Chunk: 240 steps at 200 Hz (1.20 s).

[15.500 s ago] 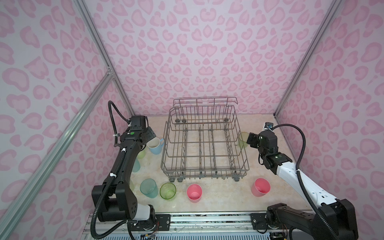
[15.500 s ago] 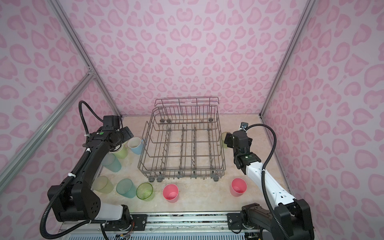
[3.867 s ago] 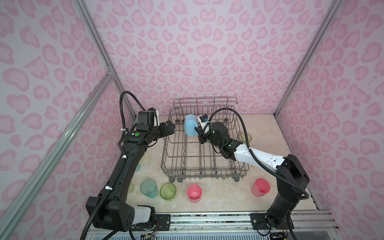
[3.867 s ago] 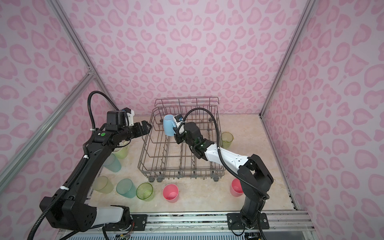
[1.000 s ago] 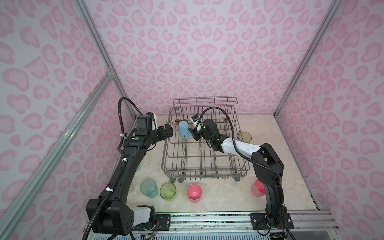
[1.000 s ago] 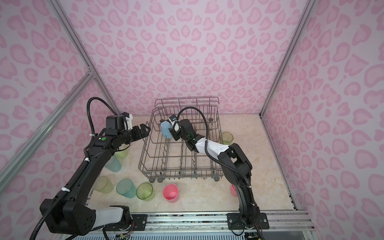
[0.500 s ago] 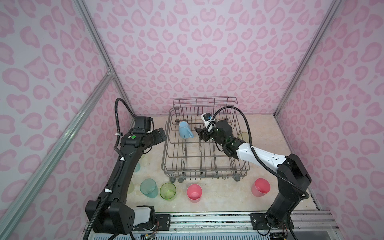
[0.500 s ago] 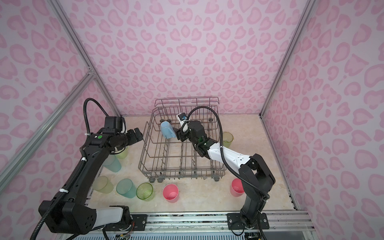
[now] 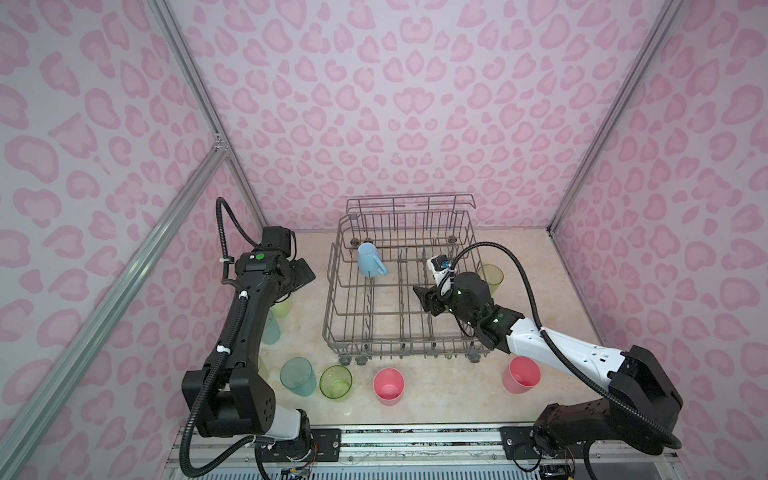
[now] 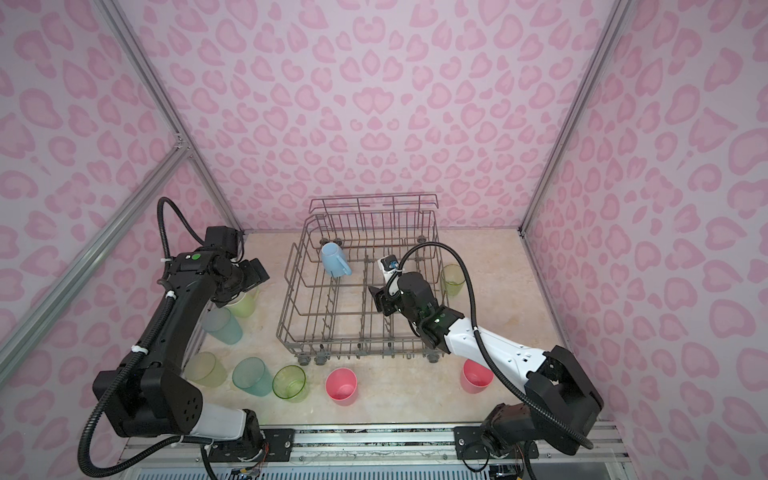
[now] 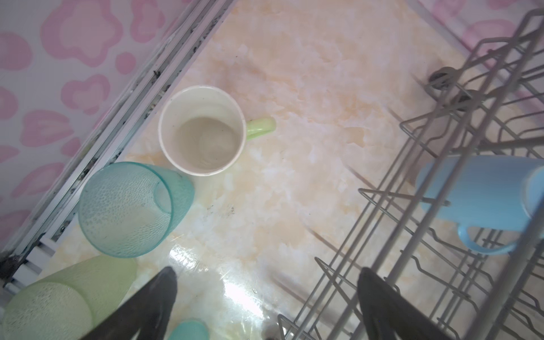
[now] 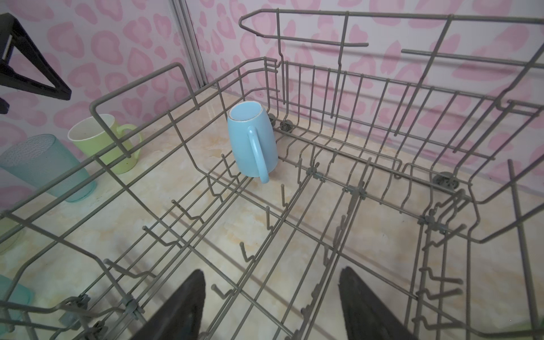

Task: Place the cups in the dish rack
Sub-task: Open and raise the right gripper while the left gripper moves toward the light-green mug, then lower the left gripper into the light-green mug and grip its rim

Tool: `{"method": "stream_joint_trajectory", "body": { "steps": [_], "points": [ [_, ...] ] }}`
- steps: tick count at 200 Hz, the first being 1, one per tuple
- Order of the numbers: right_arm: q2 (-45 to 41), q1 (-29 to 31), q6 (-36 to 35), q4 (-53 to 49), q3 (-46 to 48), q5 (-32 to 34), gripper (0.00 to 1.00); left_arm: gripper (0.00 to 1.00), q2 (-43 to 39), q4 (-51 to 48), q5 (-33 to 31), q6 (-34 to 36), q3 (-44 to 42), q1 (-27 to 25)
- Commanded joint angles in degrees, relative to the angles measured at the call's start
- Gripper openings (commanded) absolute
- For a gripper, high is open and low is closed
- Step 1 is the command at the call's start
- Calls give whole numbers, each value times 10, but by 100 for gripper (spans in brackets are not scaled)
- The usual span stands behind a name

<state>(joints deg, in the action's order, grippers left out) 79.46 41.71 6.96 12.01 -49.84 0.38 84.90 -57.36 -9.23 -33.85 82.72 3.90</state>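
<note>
Pink leopard-print walls box in your pale marbled desk [image 9: 449, 399], with the dish rack [image 9: 407, 348] sitting at the middle, toward the back edge. You have one cup loaded — the light-blue mug [image 9: 371, 261] stands mouth down and a little tilted in the rack's back-left corner, handle facing your right gripper [image 9: 426, 300]. That gripper hovers over the rack's right half, jaws apart with nothing between them, well apart from the mug. Your left gripper [image 10: 253, 274] hangs just outside the rack's left wall, jaws spread wide and empty, above a pale yellow-green mug [image 11: 203, 132] and a teal tumbler [image 11: 126, 206] near the desk's left edge. Along the front edge stand a second teal tumbler [image 9: 297, 376], a lime-green cup [image 9: 336, 382], a pink tumbler [image 9: 388, 386] and, toward the front-right corner, a second pink tumbler [image 9: 521, 374] — a second lime-green cup [image 9: 490, 278] stands just beside the rack's right wall.
</note>
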Motion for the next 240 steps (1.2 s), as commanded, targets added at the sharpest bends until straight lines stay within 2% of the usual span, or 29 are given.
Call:
{"method": "stream_joint_trajectory", "body": {
  "steps": [1,57,115,194,240],
  "points": [
    [-5,1,14,-6,11,2,71,96,20,-20,23,-36,17,28],
    [-5,1,14,-6,19,3,71,92,67,-20,29,-134,64,78],
    [10,2,2,-8,15,15,71,85,128,-34,17,-187,120,107],
    [20,1,-6,-2,18,18,71,76,186,-48,-20,-296,147,112],
    [26,1,-6,1,20,13,72,72,204,-39,-9,-335,151,114]
  ]
}}
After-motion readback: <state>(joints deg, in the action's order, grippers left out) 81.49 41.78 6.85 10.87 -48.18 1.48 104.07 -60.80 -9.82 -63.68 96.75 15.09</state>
